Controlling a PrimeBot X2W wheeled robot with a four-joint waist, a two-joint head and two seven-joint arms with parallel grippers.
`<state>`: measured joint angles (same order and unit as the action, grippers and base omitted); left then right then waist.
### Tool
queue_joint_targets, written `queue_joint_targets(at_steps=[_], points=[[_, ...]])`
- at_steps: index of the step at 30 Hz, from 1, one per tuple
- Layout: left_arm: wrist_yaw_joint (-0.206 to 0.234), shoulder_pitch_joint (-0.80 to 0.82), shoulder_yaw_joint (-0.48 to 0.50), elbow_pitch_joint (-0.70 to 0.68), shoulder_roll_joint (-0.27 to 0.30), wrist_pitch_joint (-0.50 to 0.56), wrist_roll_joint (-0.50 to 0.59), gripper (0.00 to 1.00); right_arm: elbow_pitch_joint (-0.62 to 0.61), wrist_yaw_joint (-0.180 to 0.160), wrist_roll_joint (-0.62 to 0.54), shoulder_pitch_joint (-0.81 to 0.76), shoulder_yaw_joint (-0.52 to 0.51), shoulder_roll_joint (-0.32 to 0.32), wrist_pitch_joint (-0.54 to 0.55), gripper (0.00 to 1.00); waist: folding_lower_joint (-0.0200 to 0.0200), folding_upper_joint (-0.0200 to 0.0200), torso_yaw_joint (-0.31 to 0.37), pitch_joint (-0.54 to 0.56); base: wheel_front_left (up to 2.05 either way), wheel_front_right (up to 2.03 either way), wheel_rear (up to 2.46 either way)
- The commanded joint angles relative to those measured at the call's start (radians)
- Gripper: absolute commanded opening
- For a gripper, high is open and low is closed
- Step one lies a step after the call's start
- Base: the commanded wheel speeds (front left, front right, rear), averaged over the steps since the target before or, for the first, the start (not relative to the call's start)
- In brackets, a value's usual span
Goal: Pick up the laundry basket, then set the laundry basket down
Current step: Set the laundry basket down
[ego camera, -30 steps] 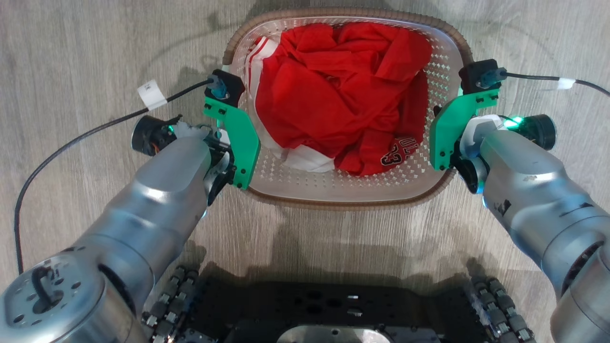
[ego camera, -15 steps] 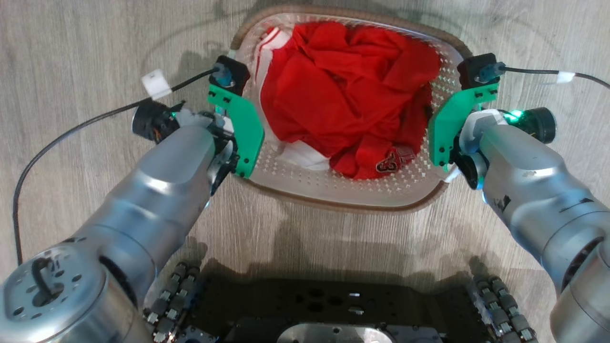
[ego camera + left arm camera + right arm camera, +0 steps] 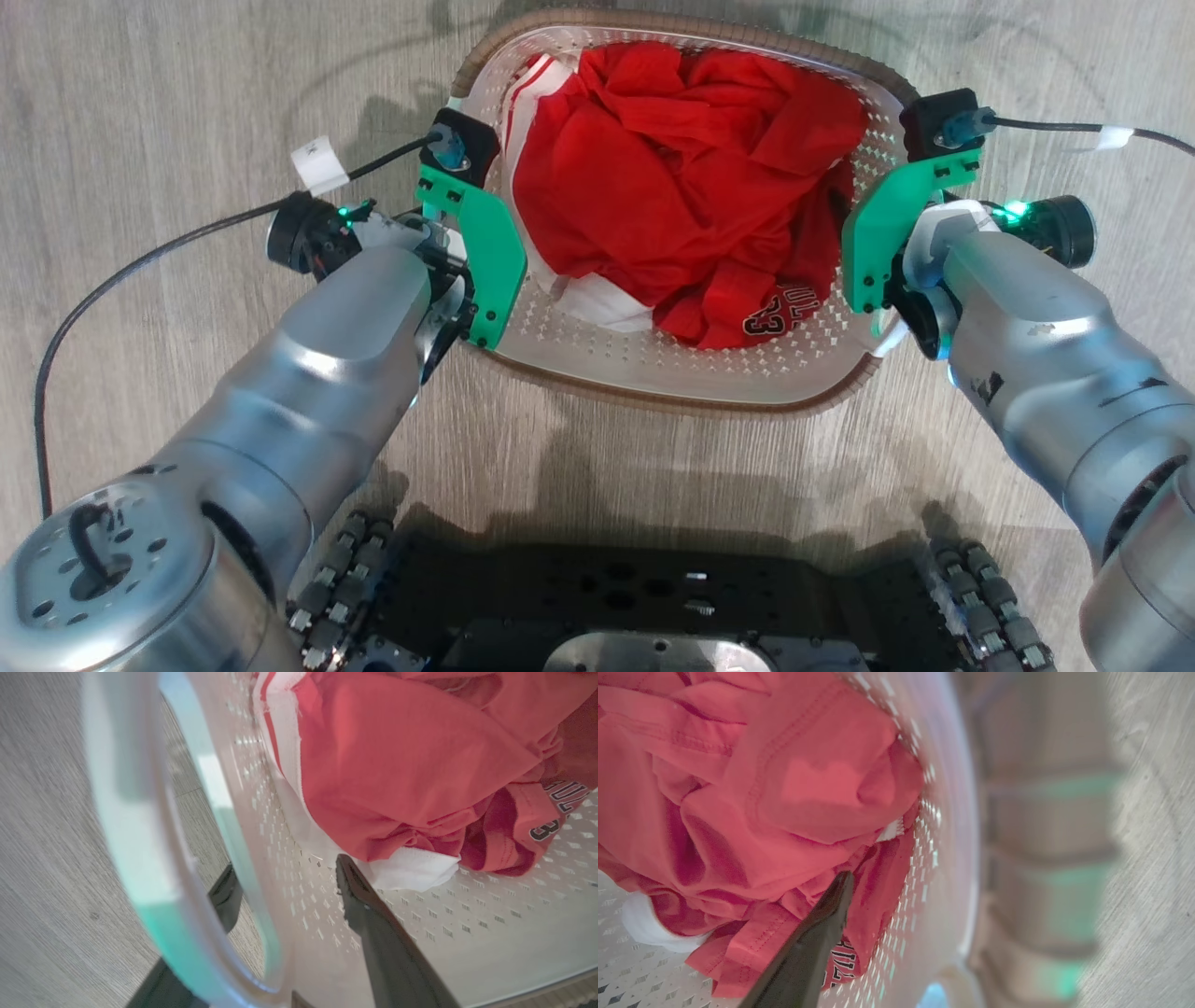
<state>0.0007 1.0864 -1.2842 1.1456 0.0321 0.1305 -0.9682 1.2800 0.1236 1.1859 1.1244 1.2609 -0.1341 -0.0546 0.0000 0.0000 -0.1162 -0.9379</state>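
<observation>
Fingers (image 3: 373, 914) splayed; left pincer (image 3: 285, 863), right pincer (image 3: 896, 882) loose at laundry basket (image 3: 653, 369) walls

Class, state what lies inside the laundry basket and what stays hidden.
Inside the laundry basket lies crumpled red clothing with white trim and dark lettering. Anything beneath it, and much of the basket's floor, is covered.

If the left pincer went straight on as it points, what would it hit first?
Probably the basket's left wall or rim: the left pincer has it between its open fingers, though depth is unclear.

White perforated basket (image 3: 653, 364), brown rim (image 3: 700, 407); red jersey (image 3: 681, 168).
</observation>
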Motion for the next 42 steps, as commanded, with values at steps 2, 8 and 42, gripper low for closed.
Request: queue_joint_targets(at_steps=[2, 8, 42], points=[[0.009, -0.003, 0.004, -0.011, 0.018, 0.0, 0.006, 1.0, 0.001, 0.007, -0.019, -0.042, 0.008, 0.006, -0.01, 1.0, 0.0, 0.0, -0.004, -0.002, 0.0, 0.0, 0.0], [0.015, 0.002, 0.004, -0.019, 0.018, -0.001, 0.004, 1.0, -0.003, 0.007, -0.039, -0.026, 0.011, -0.003, -0.005, 1.0, 0.0, 0.0, -0.012, -0.005, 0.0, 0.0, 0.0], [0.038, -0.116, 0.004, 0.036, 0.018, -0.057, 0.082, 1.0, 0.007, 0.007, -0.011, -0.143, 0.004, 0.008, 0.005, 1.0, 0.0, 0.0, -0.005, 0.306, 0.0, 0.0, 0.0]])
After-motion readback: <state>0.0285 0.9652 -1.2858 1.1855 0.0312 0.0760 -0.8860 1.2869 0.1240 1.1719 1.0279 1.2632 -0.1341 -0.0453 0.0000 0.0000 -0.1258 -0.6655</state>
